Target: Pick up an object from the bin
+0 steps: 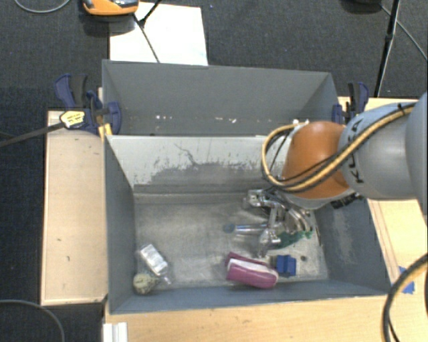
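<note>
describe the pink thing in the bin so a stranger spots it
In the grey metal bin, follow the wall at the view's bottom to under the gripper. The rounded magenta-pink object lies there on its side, bigger than the small blue block beside it.

Setting, seen from above. Dark, finely textured carpet [40, 53] covers the floor on all sides. At 11 o'clock lie a white sheet [174, 37] and an orange-and-black object [110, 6]. Black cables run at 9 o'clock [27, 133] and 1 o'clock [388, 47]. Lighting is even.
</note>
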